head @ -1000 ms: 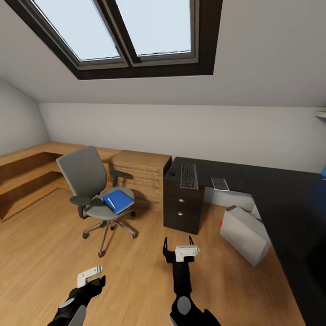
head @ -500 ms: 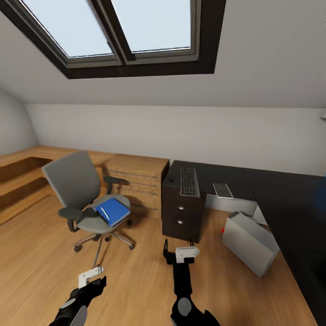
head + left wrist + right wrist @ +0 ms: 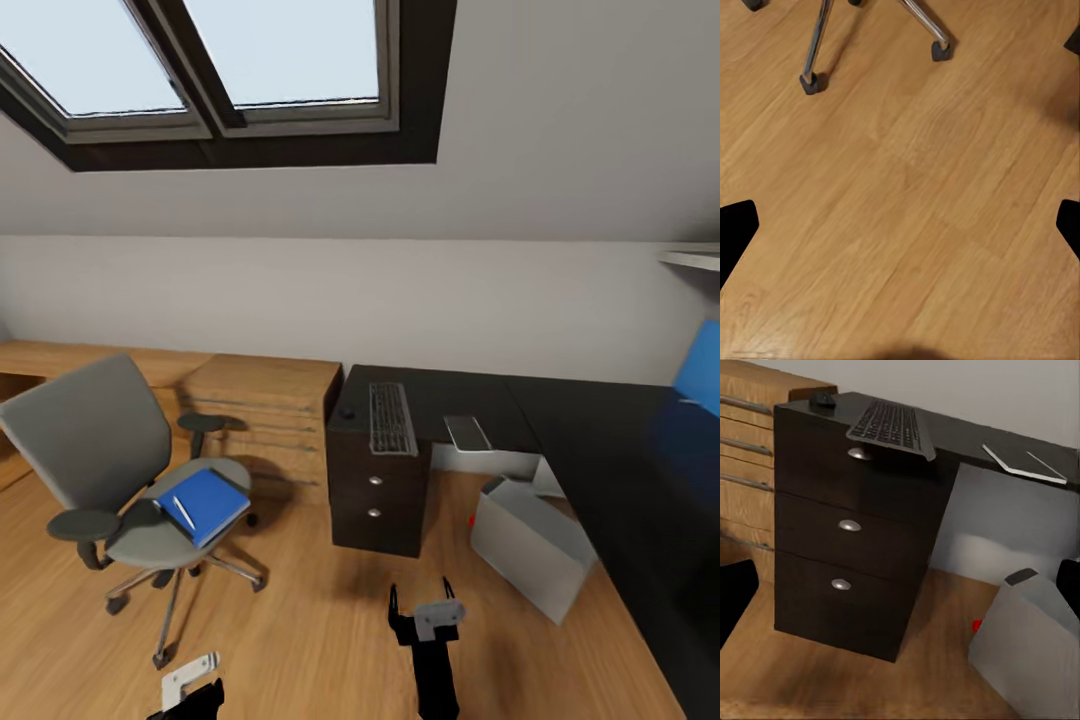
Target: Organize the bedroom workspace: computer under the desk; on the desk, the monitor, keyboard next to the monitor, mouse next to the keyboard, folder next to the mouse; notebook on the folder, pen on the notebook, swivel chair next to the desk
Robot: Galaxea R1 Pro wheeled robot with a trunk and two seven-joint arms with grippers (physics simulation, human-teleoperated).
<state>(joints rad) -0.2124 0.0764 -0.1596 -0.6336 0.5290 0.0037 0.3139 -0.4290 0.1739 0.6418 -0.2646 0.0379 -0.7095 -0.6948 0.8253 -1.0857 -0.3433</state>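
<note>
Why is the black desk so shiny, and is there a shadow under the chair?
In the head view the desk is glossy and mirrors the blue panel as a blue smear; the swivel chair casts only a soft, faint shadow on the floor. In the right wrist view the keyboard looks slightly blurred. In the left wrist view the floor is unevenly lit, with dark shadows at the right and bottom edges.

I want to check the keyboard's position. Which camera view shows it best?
The right wrist view: the keyboard is close, overhanging the desk's front edge above the drawers. The head view shows the keyboard smaller. The left wrist view shows floor and chair legs.
</note>
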